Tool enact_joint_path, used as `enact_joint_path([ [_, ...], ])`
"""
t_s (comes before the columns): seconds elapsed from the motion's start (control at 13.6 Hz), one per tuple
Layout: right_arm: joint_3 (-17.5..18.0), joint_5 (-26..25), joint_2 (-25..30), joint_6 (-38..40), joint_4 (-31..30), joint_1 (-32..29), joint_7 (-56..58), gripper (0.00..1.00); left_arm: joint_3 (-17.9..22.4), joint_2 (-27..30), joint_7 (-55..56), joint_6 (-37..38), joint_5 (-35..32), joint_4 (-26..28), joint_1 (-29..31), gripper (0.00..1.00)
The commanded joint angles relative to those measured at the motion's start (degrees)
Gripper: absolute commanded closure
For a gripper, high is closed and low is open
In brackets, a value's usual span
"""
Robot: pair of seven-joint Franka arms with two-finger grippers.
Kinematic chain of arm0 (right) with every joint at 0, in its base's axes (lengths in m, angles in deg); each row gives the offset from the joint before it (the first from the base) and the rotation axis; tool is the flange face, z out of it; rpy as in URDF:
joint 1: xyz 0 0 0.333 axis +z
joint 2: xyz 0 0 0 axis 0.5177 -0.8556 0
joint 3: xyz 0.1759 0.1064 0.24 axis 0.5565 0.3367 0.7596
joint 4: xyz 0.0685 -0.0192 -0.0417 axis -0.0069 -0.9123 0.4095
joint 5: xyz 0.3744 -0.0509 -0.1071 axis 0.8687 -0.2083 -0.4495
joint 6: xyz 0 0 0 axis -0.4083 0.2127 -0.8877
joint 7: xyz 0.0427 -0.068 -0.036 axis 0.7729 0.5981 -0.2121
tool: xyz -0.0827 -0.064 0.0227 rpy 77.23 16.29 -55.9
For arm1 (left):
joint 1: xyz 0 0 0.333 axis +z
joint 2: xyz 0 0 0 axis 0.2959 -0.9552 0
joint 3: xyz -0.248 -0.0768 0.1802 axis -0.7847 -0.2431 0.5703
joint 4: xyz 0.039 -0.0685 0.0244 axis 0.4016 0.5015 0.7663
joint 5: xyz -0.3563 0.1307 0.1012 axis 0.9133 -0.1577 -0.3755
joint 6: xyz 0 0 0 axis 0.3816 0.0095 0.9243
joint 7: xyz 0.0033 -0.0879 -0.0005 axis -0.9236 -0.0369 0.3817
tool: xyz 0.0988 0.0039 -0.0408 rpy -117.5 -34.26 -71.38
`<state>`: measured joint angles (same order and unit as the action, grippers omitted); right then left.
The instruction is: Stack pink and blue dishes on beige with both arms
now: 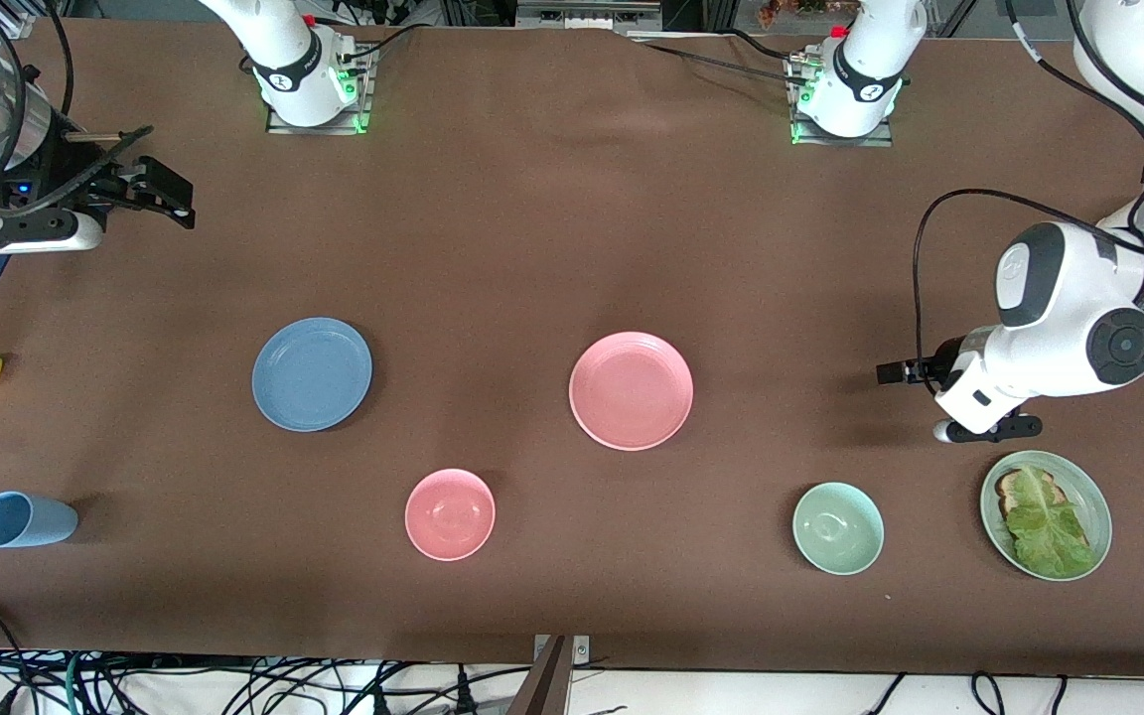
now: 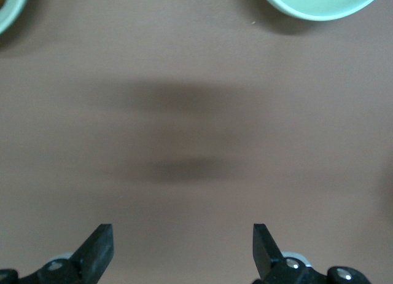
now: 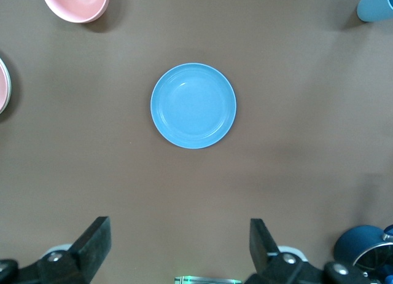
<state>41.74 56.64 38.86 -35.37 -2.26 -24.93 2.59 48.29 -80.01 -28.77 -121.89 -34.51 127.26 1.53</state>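
1. The left arm's black two-finger gripper (image 2: 183, 250) hangs over bare brown table (image 1: 532, 248), fingers spread wide and empty.
2. The right arm's black two-finger gripper (image 3: 178, 247) hangs at its own end of the table, fingers spread, empty.
3. The shallow round salmon-pink plate (image 1: 631, 390) lies mid-table, well apart from both grippers.
4. The shallow round dusty-blue plate (image 1: 312, 373) lies beside the pink plate, toward the right arm's end.
5. No beige plate shows.

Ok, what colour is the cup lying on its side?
Light blue; the cup shows best in the front view.
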Motion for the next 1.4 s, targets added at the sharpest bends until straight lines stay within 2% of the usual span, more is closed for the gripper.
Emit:
enact_joint_path([
  [0.0,0.0,0.9,0.6,0.3,0.4,-0.2,-0.6,0.00,-0.6,3.5,-4.2,3.7,-0.7,-0.1,3.0,0.00],
  [0.07,0.0,0.9,0.6,0.3,0.4,-0.2,-0.5,0.00,0.4,4.8,-5.3,4.3,-0.6,-0.2,2.9,0.00],
  [0.44,-0.1,0.7,0.0,-0.6,0.6,-0.3,-0.6,0.00,14.0,14.9,-8.9,10.0,1.9,0.5,-6.2,0.00],
  [0.66,-0.5,0.7,0.0,-1.5,0.6,-0.9,-0.6,0.00,18.0,20.7,-14.7,12.6,4.1,0.1,-8.9,0.00],
  [1.03,-2.3,0.8,-0.1,-1.5,0.5,-1.0,-0.5,0.00,18.8,26.5,-14.4,12.8,4.3,-0.9,-13.6,0.00],
  [1.33,-3.8,0.5,0.0,-0.1,0.5,-1.0,0.2,0.00,18.8,26.4,-14.1,19.5,5.5,-7.5,-14.8,0.00],
])
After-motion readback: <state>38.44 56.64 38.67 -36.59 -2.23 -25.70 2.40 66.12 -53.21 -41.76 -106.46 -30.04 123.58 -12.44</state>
